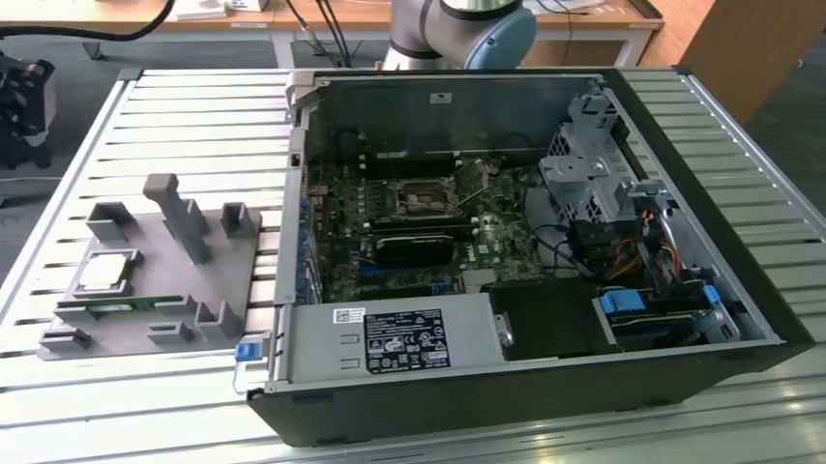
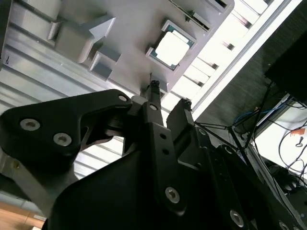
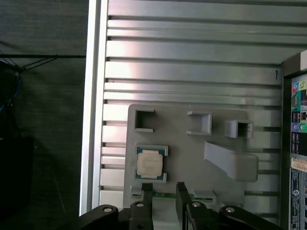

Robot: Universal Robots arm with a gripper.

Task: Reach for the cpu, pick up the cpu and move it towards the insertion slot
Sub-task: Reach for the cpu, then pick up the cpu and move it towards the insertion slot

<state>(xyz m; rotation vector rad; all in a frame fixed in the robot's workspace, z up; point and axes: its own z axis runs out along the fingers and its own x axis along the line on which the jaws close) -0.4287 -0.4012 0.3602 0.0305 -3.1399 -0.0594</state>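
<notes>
The cpu is a small square chip with a silvery top. It lies flat in a recess of the grey holder plate, on the exterior view's left. Both wrist views look down on the cpu from well above. My gripper hovers open over the plate, a little off from the chip, with nothing between its black fingers. The insertion slot is the square dark socket with a metal frame on the motherboard inside the open computer case.
A thin green memory stick lies on the same plate beside the chip. Grey posts and brackets rise from the plate. Everything rests on a slatted aluminium table. The case walls, cables and drive cage crowd the socket.
</notes>
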